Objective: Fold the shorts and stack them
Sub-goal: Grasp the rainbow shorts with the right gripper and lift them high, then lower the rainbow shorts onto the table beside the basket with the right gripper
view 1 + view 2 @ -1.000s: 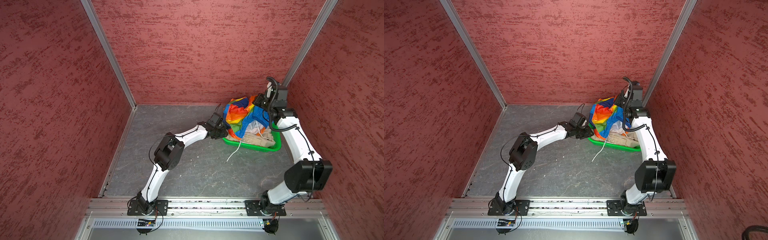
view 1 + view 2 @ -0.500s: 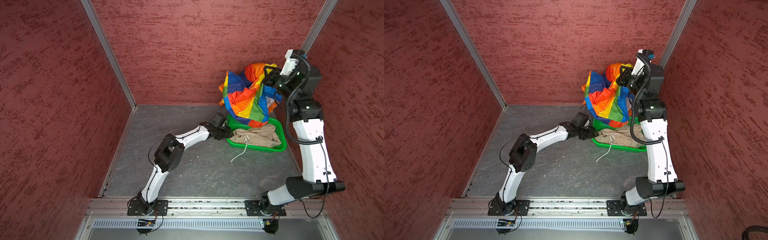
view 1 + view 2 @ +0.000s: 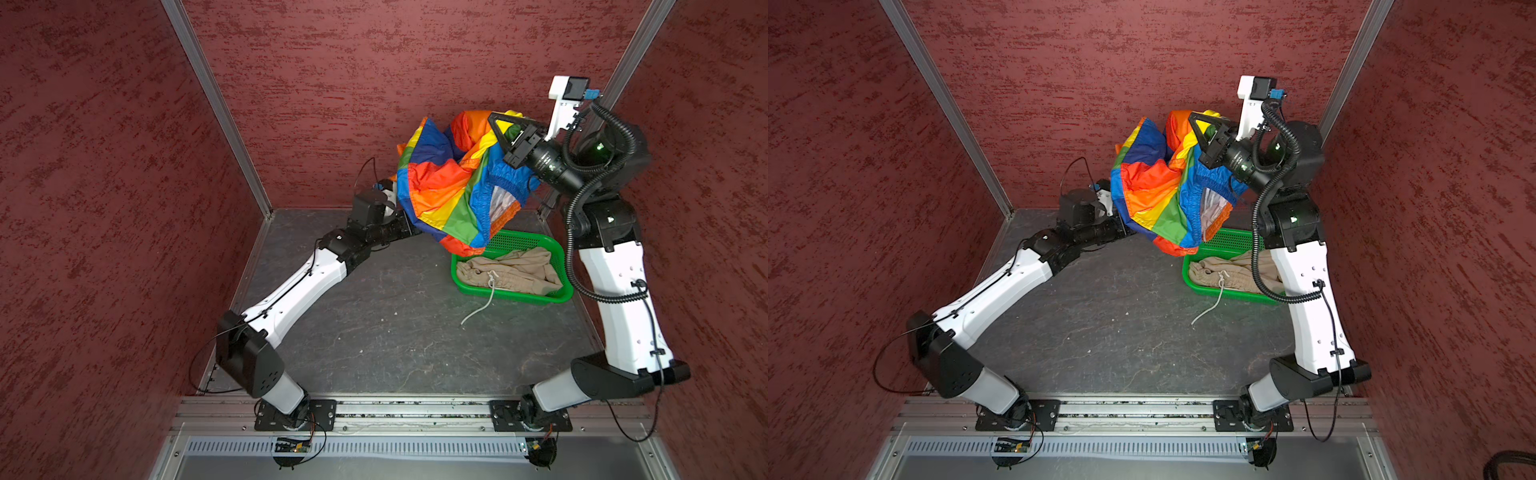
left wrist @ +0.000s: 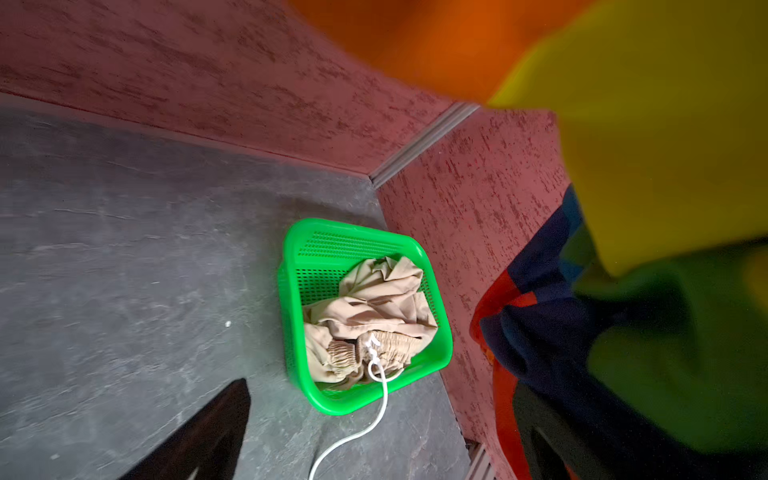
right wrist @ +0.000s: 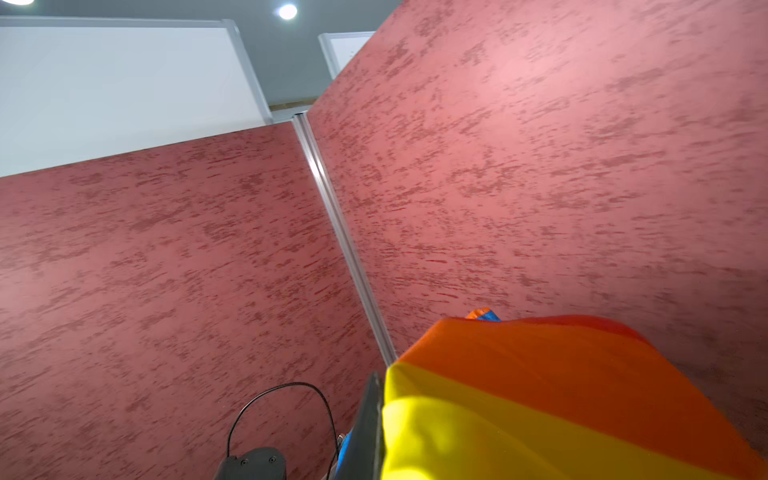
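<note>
The rainbow-striped shorts (image 3: 440,187) (image 3: 1154,187) hang bunched in the air near the back right corner, above the basket's far end. My right gripper (image 3: 505,129) (image 3: 1200,120) is shut on their top; in the right wrist view the fabric (image 5: 561,395) covers the jaws beside one finger (image 5: 370,424). My left gripper (image 4: 382,386) is open and holds nothing. It sits raised at the left of the hanging shorts (image 4: 665,145), which partly hide it in both top views. The beige shorts (image 3: 515,270) (image 3: 1237,270) (image 4: 374,299) lie crumpled in the basket.
The green perforated basket (image 3: 511,296) (image 3: 1233,297) (image 4: 332,403) stands on the grey floor at the back right, close to the right wall. A white drawstring (image 3: 478,307) (image 4: 374,419) trails from it onto the floor. Red walls close in the back and both sides.
The right arm has lifted the rainbow shorts out of the basket and high toward the back corner. The left gripper has come away from the basket's rim and risen a good way.
</note>
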Tool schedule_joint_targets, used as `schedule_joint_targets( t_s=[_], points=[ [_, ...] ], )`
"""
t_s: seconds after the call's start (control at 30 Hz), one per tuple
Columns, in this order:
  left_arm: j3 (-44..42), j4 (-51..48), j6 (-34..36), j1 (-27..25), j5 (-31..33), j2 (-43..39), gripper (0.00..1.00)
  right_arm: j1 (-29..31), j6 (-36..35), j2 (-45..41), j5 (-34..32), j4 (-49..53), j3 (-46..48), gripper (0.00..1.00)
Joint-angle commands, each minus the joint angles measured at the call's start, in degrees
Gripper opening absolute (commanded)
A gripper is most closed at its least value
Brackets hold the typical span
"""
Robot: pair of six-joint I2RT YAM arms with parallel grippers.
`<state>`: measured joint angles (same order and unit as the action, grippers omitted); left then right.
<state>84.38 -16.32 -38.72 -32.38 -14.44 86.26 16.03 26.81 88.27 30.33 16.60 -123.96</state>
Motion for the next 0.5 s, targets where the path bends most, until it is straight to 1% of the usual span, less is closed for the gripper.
schedule_joint_targets(
  t_s=[0.0,0.1,0.13,0.17,0.27,0.3,0.47],
  points=[
    [-6.17,-0.26,0.64,3.04,3.00,-5.41,0.99,3.16,1.82,1.89,2.90,-4.38,-2.53,0.00],
    [-12.01,-1.53,0.10,7.07,3.82,-11.03,0.99,5.52,2.79,4.26,3.27,-5.55,-2.70,0.00],
    [-13.76,-1.92,-0.07,8.42,3.80,-12.39,0.96,5.97,2.98,4.84,3.07,-5.64,-2.63,0.00],
    [-15.88,-2.41,-0.45,10.33,3.65,-13.87,0.92,6.54,3.15,5.63,2.78,-5.81,-2.23,0.00],
    [-21.60,-3.41,-1.29,15.39,2.42,-17.07,0.64,7.75,3.72,7.37,1.28,-6.48,-0.15,0.00],
    [-23.27,-4.30,-1.57,17.03,2.55,-17.87,0.57,7.90,4.01,8.03,0.71,-6.54,0.56,0.00],
    [-27.85,-9.30,-2.24,24.64,2.90,-20.43,0.45,9.47,3.44,9.50,-2.37,-6.30,4.71,0.00]
  ],
)
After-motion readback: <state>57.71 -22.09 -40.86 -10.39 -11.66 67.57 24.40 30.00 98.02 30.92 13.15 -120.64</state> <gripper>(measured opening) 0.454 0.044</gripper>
